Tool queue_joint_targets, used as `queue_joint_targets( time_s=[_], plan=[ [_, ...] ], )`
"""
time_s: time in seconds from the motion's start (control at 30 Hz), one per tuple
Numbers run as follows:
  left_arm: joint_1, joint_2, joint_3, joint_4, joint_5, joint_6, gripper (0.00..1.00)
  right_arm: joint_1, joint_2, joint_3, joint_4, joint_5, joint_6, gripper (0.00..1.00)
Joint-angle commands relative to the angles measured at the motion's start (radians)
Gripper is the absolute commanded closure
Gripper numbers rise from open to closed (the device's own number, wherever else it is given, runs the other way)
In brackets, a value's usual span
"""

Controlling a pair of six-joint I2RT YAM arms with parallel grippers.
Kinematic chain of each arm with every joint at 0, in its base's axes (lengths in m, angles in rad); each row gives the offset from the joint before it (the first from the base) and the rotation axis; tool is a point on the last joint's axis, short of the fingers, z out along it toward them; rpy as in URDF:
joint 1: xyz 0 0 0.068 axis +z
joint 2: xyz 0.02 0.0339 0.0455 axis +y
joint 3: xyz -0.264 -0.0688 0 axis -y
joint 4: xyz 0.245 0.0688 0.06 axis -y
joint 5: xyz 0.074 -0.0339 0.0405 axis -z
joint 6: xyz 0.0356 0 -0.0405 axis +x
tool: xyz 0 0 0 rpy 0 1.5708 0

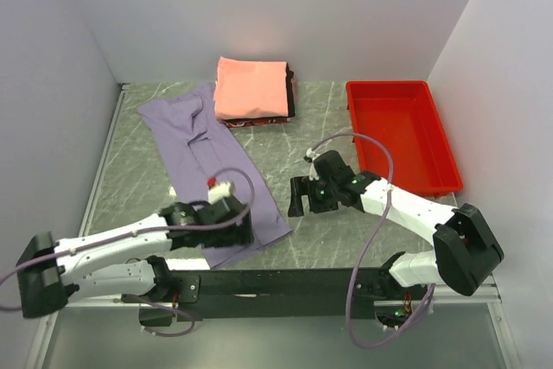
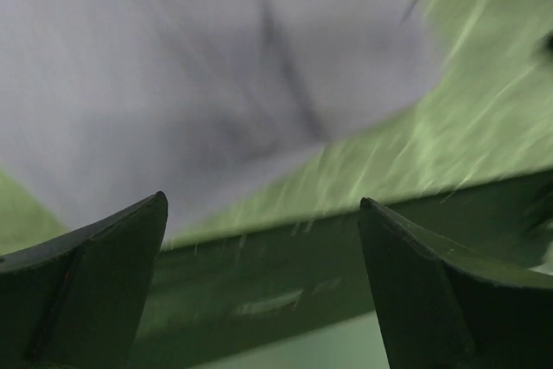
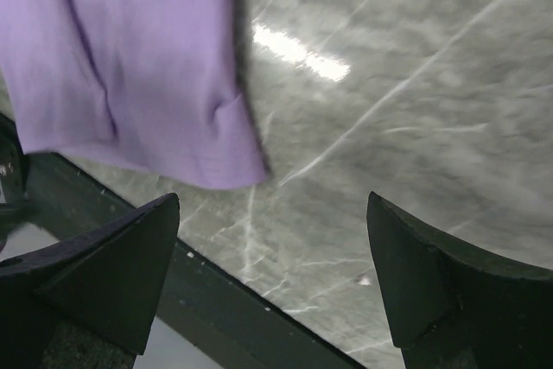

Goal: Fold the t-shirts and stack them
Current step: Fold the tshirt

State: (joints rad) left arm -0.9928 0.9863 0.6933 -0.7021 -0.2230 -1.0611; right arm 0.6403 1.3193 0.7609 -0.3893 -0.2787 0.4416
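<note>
Lavender shirt (image 1: 207, 157): spread flat and creased on the grey marbled table (image 1: 138, 179), left of centre. Folded stack at the back: salmon-pink shirt (image 1: 251, 86) on top, with black shirt (image 1: 292, 94) and dark red shirt (image 1: 252, 121) edges showing beneath. Red tray (image 1: 402, 127): right side. Left claw (image 2: 261, 205): spread wide, empty, over the lavender shirt's near edge. Right claw (image 3: 272, 200): spread wide, empty, above bare table beside that shirt's corner.
</note>
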Motion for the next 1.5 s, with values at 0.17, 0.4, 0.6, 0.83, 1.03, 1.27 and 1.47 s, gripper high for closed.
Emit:
queue_joint_targets(
  time_s=[0.17, 0.4, 0.6, 0.83, 1.03, 1.27, 1.47],
  plan=[
    [-0.256, 0.222, 0.011, -0.241, -0.094, -0.299, 0.09, 0.127, 0.029, -0.017, 0.064, -0.008, 0.078, 0.06],
    [-0.268, 0.328, 0.009, -0.304, -0.102, -0.323, 0.14, 0.153, 0.066, -0.014, 0.066, -0.011, 0.098, 0.09],
    [-0.268, 0.350, -0.028, -0.208, -0.055, -0.289, 0.24, 0.154, 0.100, -0.006, 0.067, -0.017, 0.100, 0.12],
    [-0.268, 0.390, -0.041, -0.217, -0.044, -0.283, 0.65, 0.159, 0.167, -0.003, 0.089, -0.059, 0.111, 0.19],
    [-0.268, 0.394, -0.035, -0.229, -0.036, -0.270, 0.90, 0.170, 0.212, 0.015, 0.124, -0.047, 0.123, 0.47],
    [-0.271, 0.353, -0.046, -0.215, -0.007, -0.264, 0.99, 0.176, 0.230, 0.014, 0.132, -0.054, 0.129, 0.91],
    [-0.354, 0.314, 0.011, -0.246, 0.011, -0.269, 0.99, 0.176, 0.144, -0.021, 0.083, -0.005, 0.098, 1.00]
  ],
)
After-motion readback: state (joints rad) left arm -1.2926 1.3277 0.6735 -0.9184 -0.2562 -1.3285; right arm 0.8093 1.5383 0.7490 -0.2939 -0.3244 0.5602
